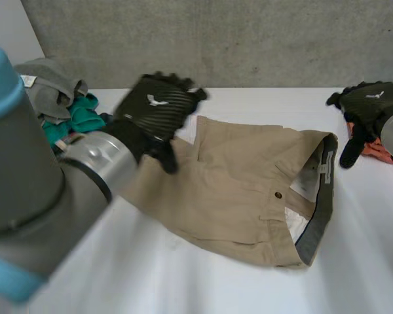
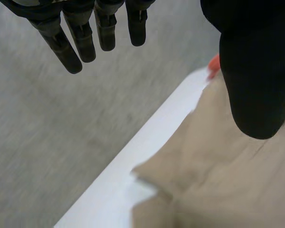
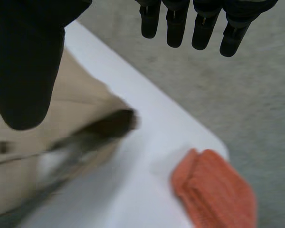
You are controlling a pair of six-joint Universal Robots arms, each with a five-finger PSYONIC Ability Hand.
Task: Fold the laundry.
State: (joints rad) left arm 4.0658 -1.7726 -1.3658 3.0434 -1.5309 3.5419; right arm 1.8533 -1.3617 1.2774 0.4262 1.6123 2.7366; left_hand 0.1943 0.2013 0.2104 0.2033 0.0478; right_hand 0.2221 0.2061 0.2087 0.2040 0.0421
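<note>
Tan trousers (image 1: 236, 190) lie folded across the middle of the white table (image 1: 183, 275), with the waistband and its button facing right. My left hand (image 1: 156, 108) hovers over their left end, fingers straight and holding nothing. In the left wrist view that hand (image 2: 254, 71) is spread above the tan cloth (image 2: 228, 180) near the table's back edge. My right hand (image 1: 367, 108) hangs open off the waistband's right side. In its own wrist view the right hand (image 3: 23, 61) is empty, beside the trousers' waistband (image 3: 76, 109).
A heap of grey and teal clothes (image 1: 52, 98) sits at the back left of the table. A folded orange cloth (image 1: 373, 149) (image 3: 213, 190) lies at the right edge under my right hand. A grey wall rises behind the table.
</note>
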